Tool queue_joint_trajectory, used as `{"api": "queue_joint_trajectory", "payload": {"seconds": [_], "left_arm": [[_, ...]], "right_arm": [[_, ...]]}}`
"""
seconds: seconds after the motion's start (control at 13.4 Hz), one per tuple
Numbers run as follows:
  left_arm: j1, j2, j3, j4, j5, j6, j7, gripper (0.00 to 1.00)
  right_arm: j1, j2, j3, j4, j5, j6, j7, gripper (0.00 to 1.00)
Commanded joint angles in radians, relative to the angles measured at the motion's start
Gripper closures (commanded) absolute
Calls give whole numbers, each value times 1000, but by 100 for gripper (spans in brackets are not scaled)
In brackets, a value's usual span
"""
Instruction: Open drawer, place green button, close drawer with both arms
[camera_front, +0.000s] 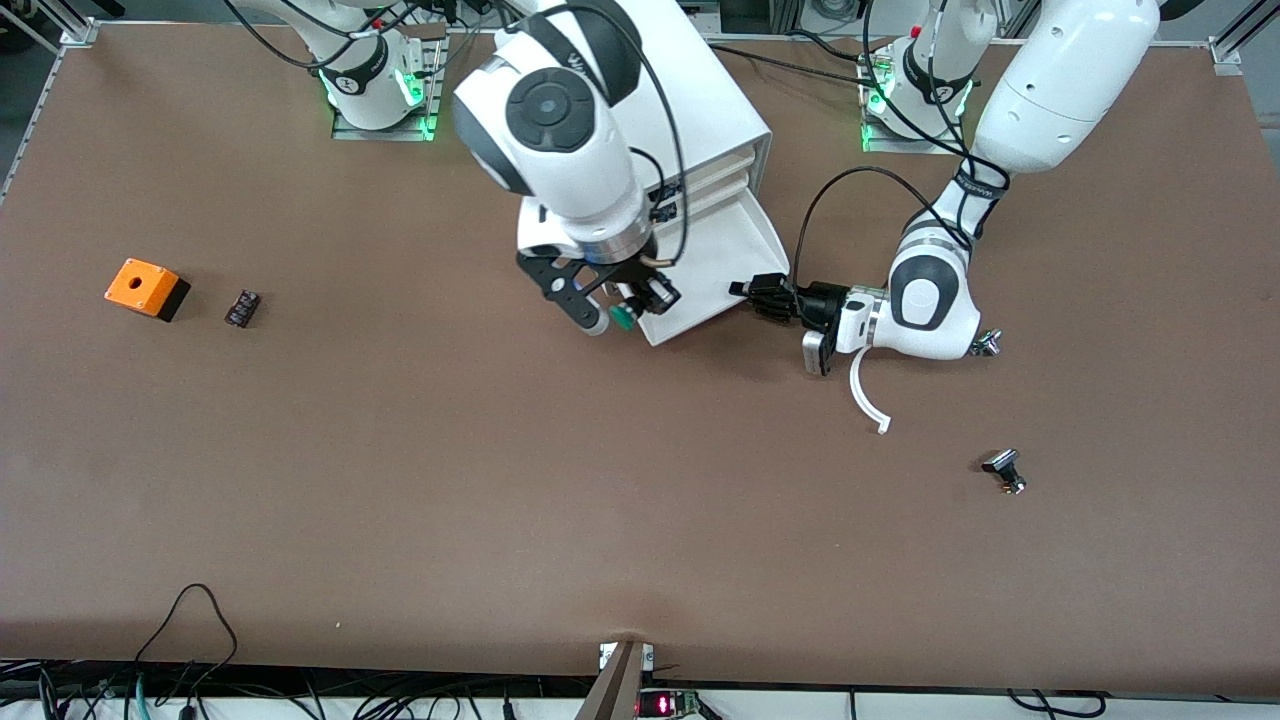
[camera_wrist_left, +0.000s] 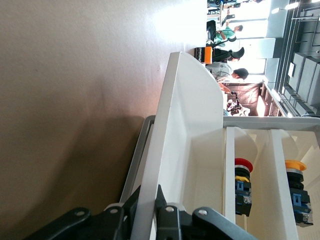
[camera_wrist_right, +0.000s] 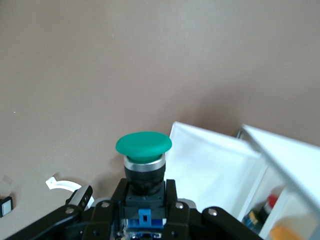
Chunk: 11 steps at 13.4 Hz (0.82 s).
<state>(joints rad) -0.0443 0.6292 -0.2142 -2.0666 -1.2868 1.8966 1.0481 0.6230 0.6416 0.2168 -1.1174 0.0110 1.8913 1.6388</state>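
Observation:
The white cabinet (camera_front: 715, 100) has its lowest drawer (camera_front: 715, 265) pulled out; the drawer shows bare inside. My left gripper (camera_front: 748, 291) is shut on the drawer's front wall, with the jaws pinching the thin white edge (camera_wrist_left: 149, 212). My right gripper (camera_front: 628, 305) is shut on the green-capped button (camera_front: 625, 317) and holds it in the air well above the table, beside the drawer's front corner. In the right wrist view the button (camera_wrist_right: 144, 145) stands between the fingers (camera_wrist_right: 144, 200), with the open drawer (camera_wrist_right: 215, 165) beside it.
An orange box (camera_front: 147, 288) and a small black part (camera_front: 242, 307) lie toward the right arm's end. A metal button (camera_front: 1005, 472) and a curved white strip (camera_front: 868, 395) lie toward the left arm's end. Upper drawers hold a red (camera_wrist_left: 243, 165) and a yellow button (camera_wrist_left: 295, 165).

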Motion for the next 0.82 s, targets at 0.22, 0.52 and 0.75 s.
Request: {"api": "queue_joint_trajectory", "payload": {"seconds": [0.22, 0.52, 0.75], "left_arm": [[15, 6, 15, 56, 66, 9, -63, 0], [14, -114, 15, 112, 251, -16, -372, 0], [20, -134, 16, 265, 426, -161, -642, 0]], "right_arm": [[102, 91, -11, 10, -33, 55, 211, 100], [138, 108, -13, -119, -45, 216, 271, 100], [182, 164, -13, -130, -91, 282, 370, 100]]}}
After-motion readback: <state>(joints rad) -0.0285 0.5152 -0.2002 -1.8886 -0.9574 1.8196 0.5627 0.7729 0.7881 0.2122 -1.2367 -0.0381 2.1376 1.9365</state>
